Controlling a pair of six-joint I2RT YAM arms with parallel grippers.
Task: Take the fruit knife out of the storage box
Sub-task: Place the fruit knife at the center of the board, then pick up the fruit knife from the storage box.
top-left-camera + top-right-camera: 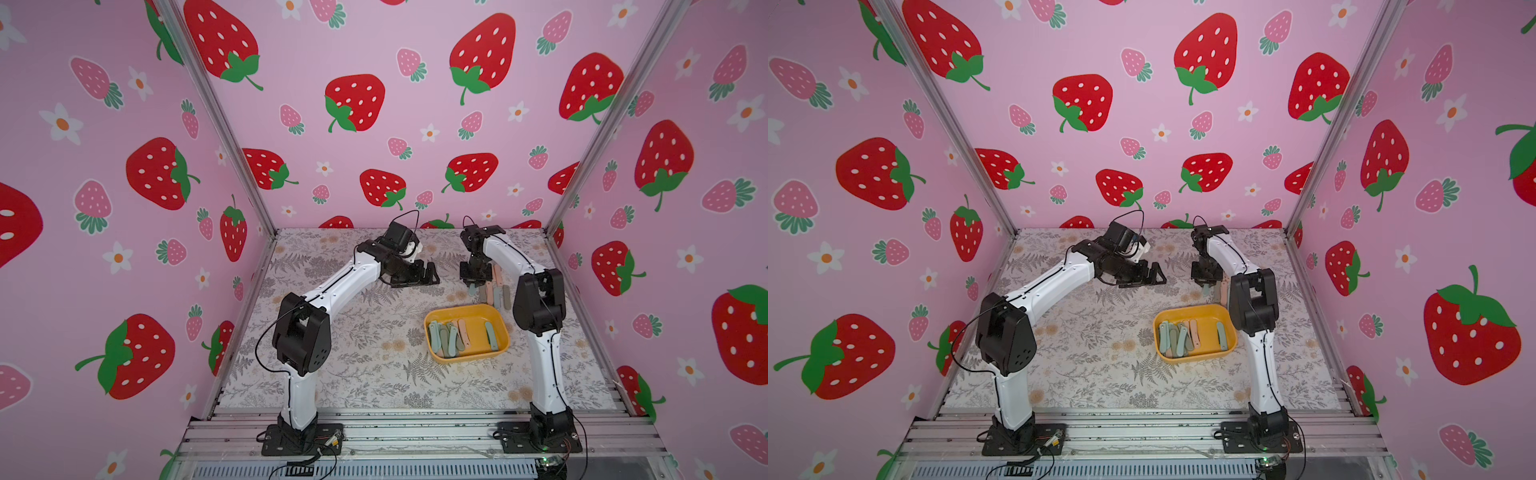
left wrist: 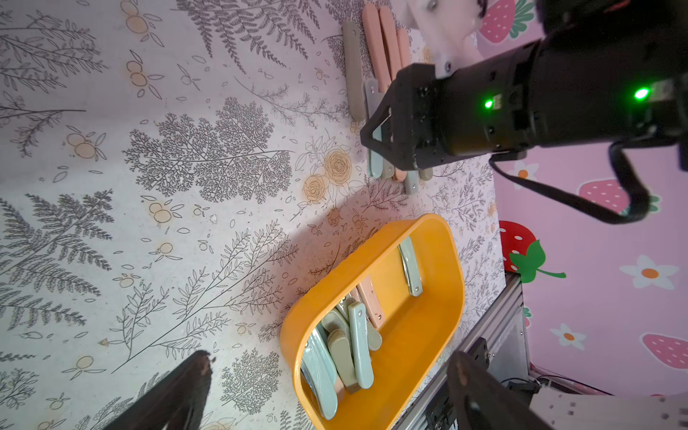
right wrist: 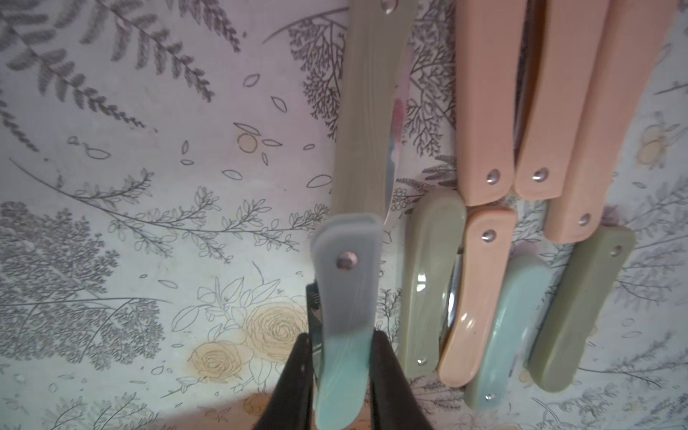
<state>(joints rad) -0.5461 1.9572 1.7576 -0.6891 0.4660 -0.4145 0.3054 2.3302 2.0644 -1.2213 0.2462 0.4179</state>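
Pale-blue fruit knife (image 3: 344,316) is sitting pinched in your right gripper (image 3: 340,348), low over the mat (image 1: 353,353) beside the row of knives (image 3: 484,149), apparently to join them, outside the storage box (image 1: 467,307), which is holding several more. Your left gripper (image 1: 430,275) is idling wide open.

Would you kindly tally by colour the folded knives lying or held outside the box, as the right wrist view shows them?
Pink knives: 4
Olive knives: 3
Blue knives: 2, one in the right pincer
Total: 9
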